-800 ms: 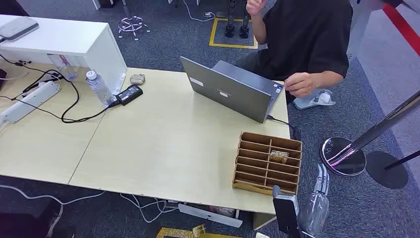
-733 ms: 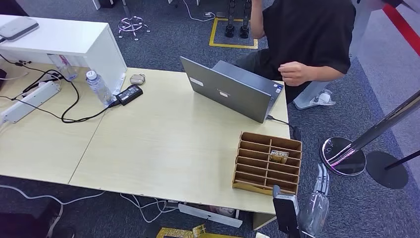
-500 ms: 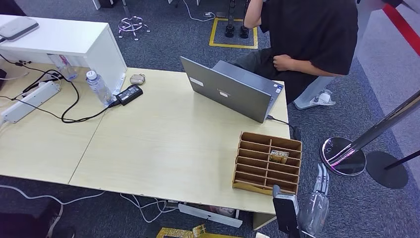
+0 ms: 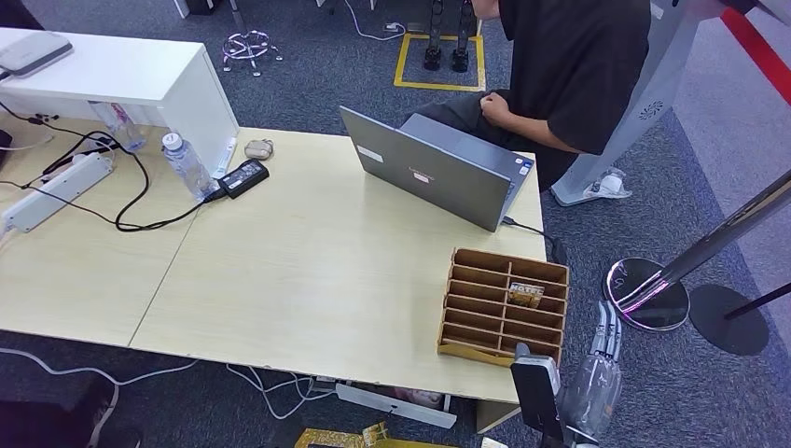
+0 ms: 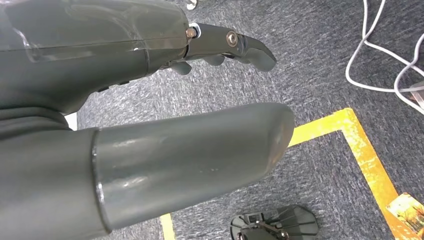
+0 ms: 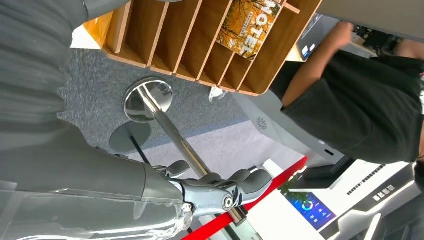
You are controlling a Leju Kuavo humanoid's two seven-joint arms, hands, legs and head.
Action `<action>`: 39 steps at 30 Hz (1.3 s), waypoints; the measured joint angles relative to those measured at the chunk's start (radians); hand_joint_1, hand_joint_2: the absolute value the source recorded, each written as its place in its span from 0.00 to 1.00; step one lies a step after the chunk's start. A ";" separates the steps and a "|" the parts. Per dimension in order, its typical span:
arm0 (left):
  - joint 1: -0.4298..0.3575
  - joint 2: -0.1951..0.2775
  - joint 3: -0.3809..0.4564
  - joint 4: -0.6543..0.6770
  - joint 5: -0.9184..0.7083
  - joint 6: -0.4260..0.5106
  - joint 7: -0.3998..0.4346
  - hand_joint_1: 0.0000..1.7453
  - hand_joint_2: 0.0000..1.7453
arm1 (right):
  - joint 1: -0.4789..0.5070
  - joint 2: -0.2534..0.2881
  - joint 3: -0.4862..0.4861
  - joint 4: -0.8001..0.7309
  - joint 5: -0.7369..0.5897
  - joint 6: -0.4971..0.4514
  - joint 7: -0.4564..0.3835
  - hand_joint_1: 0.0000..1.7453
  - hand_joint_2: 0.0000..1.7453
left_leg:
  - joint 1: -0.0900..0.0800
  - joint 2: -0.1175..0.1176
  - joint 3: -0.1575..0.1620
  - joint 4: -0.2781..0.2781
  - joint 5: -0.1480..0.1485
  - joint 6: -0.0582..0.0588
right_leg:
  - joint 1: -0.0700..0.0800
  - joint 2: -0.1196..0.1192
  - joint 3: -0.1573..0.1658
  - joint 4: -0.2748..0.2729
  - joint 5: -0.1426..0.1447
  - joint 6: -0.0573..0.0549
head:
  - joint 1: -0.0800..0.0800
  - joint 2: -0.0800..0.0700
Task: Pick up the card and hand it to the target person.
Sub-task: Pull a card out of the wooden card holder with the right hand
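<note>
Card (image 4: 525, 295) stands in the wooden organizer (image 4: 466, 308) just ahead of the right robot hand (image 4: 602, 350), which hangs empty, fingers loosely apart.

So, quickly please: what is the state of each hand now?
Left hand: open, holding nothing.
Right hand: open, holding nothing.

Open grey laptop (image 4: 438, 173), water bottle (image 4: 186, 165), power strip (image 4: 51, 191) on table (image 4: 308, 280); chrome stanchion base (image 4: 645, 294) beside it
</note>
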 joint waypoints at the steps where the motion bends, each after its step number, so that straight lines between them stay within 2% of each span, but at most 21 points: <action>1: 0.000 0.000 0.000 0.000 -0.001 0.000 -0.001 0.00 0.00 | -0.005 -0.005 0.004 -0.001 0.013 0.000 0.020 0.00 1.00 | 0.000 0.000 0.000 0.000 0.000 0.000 | 0.000 0.000 0.000 0.000 0.000 0.000 | 0.000 0.000; 5: -0.001 -0.002 0.000 0.000 -0.012 -0.006 -0.001 0.00 0.00 | -0.043 -0.045 0.035 -0.012 0.080 0.000 0.150 0.00 1.00 | 0.000 0.000 0.000 0.000 0.000 0.000 | 0.000 0.000 0.000 0.000 0.000 0.000 | 0.000 0.000; 10: -0.004 -0.008 0.000 0.000 -0.023 -0.016 0.008 0.00 0.00 | -0.126 -0.135 0.108 -0.042 0.166 0.002 0.339 0.00 1.00 | 0.000 0.000 0.000 0.000 0.000 0.000 | 0.000 0.000 0.000 0.000 0.001 0.001 | 0.000 0.000; 14: -0.009 -0.011 -0.001 0.000 -0.036 -0.025 0.016 0.00 0.00 | -0.190 -0.210 0.169 -0.073 0.222 0.042 0.421 0.00 1.00 | 0.000 0.000 0.000 0.001 0.000 0.000 | 0.000 0.000 0.000 0.000 0.001 0.001 | 0.000 0.000; 24: -0.025 -0.017 -0.004 0.000 -0.056 -0.040 0.030 0.00 0.00 | -0.297 -0.328 0.268 -0.118 0.267 0.164 0.485 0.05 1.00 | 0.000 0.000 0.000 0.001 0.000 0.000 | 0.000 0.000 0.000 0.000 0.001 0.001 | 0.000 0.000; 35: -0.029 -0.026 -0.005 0.000 -0.068 -0.051 0.035 0.00 0.00 | -0.327 -0.383 0.340 -0.120 0.247 0.287 0.520 0.23 1.00 | 0.000 0.000 0.000 0.001 0.000 0.000 | 0.000 0.000 0.000 0.000 0.001 0.001 | 0.000 0.000; 39: -0.029 -0.026 -0.007 0.000 -0.069 -0.052 0.035 0.00 0.00 | -0.328 -0.399 0.360 -0.112 0.232 0.325 0.536 0.24 1.00 | 0.000 0.000 0.000 0.001 0.000 0.000 | 0.000 0.000 0.000 0.000 0.001 0.001 | 0.000 0.000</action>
